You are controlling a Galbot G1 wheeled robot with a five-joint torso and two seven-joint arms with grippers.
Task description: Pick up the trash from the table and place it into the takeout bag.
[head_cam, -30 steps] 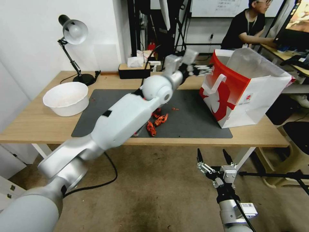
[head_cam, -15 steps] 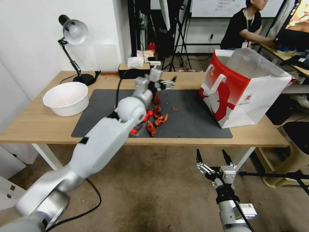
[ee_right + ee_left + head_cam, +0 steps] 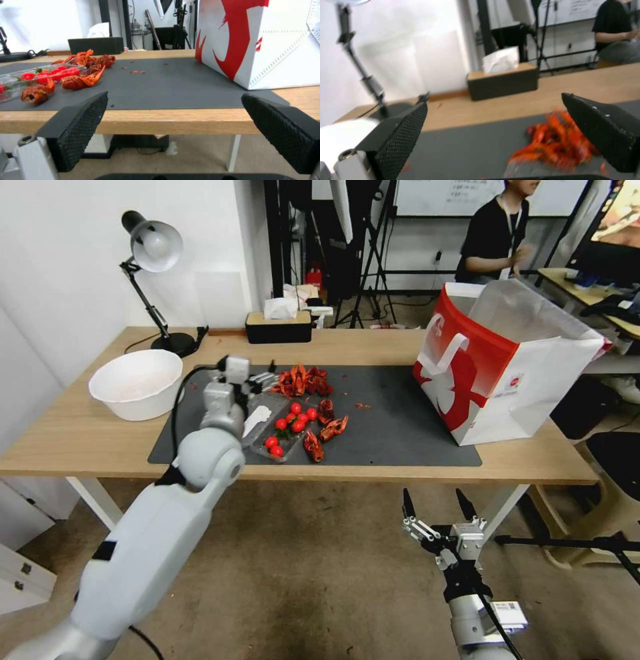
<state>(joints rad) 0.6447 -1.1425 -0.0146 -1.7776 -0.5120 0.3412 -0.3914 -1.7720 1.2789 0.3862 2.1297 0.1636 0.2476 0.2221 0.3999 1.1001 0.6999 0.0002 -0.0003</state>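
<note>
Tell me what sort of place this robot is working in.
Most likely a robotics lab or office workspace rather than a home. Tripod stands and a whiteboard fill the room behind the wooden table, and a person sits at a computer desk behind the takeout bag.

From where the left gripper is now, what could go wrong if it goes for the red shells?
1. The left gripper is open high above the mat, short of the shell pile; closing there would catch nothing.
2. The clear tray of tomatoes lies close by; a low sweep could knock it.
3. The bag stands across the mat, so loose shells may drop on the way.
</note>
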